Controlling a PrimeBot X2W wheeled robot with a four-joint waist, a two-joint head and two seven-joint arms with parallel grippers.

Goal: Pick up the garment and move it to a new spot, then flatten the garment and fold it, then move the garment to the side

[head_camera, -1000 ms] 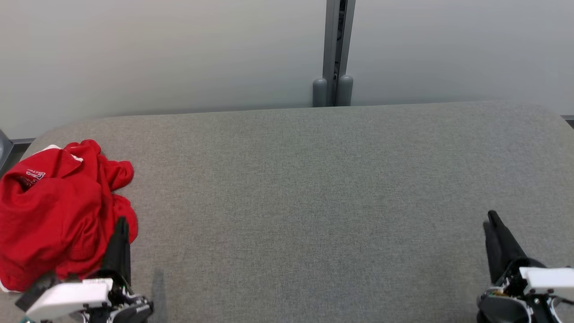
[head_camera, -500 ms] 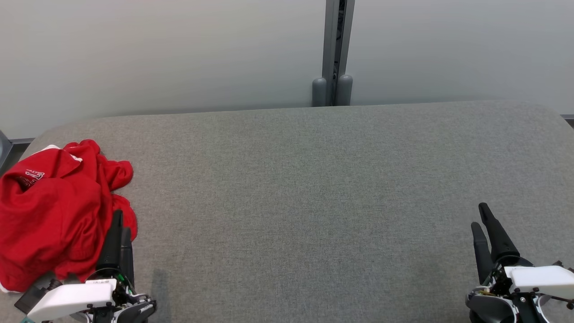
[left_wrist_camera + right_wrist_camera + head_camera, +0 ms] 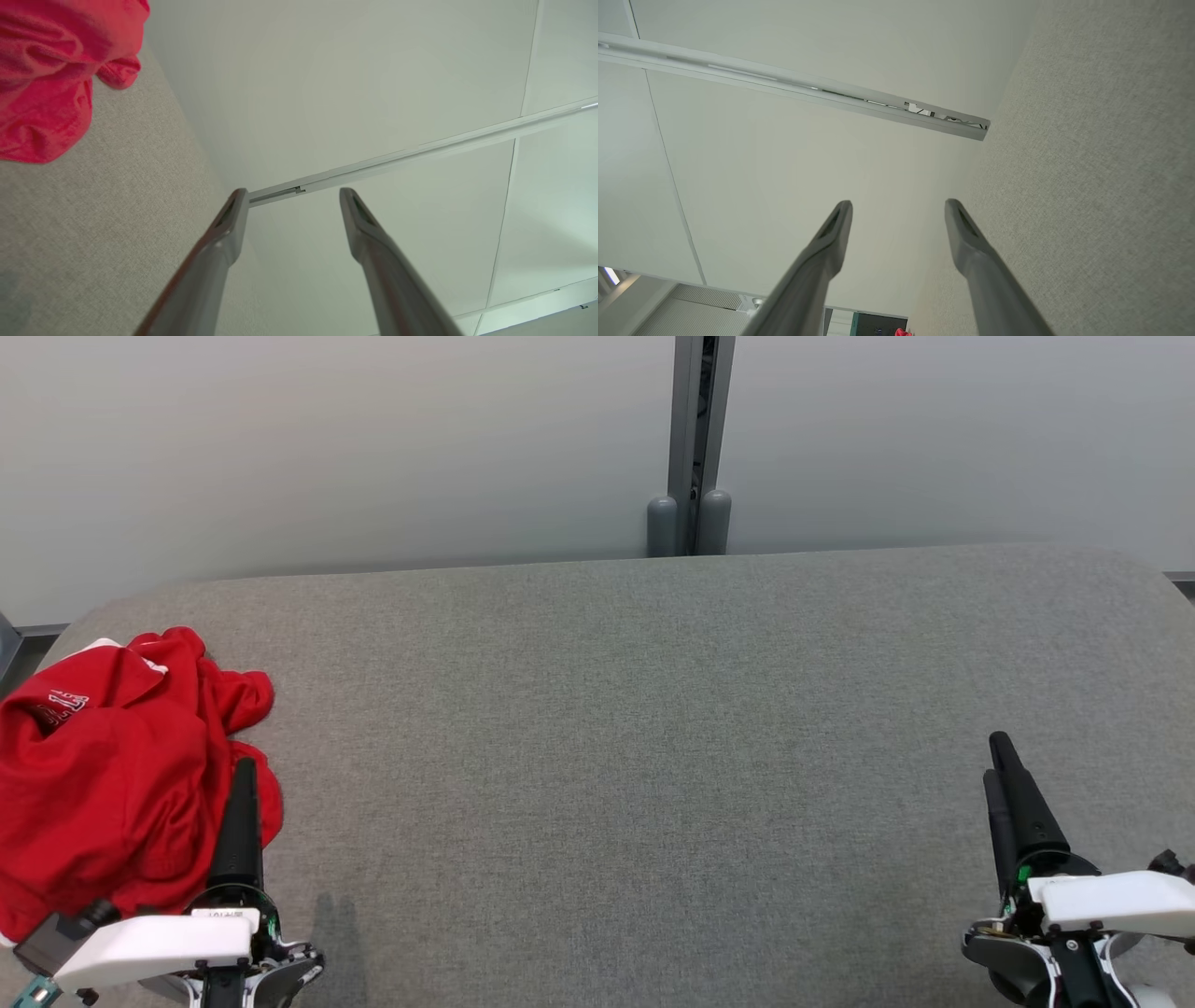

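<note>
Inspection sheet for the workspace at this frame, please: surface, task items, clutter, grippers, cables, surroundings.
Surface: grey fabric-covered table with rounded far corners.
Job's things: red garment with white trim and lettering, crumpled in a heap at the table's left end, not flattened or folded.
Clutter: nothing seen.
Grippers: left gripper open, holding nothing, beside the garment's right edge; right gripper open, holding nothing, over the table's near right part.
Cables: a teal cable by the left gripper's mount.
Surroundings: pale wall panels behind the table, joined by a grey vertical post.
</note>
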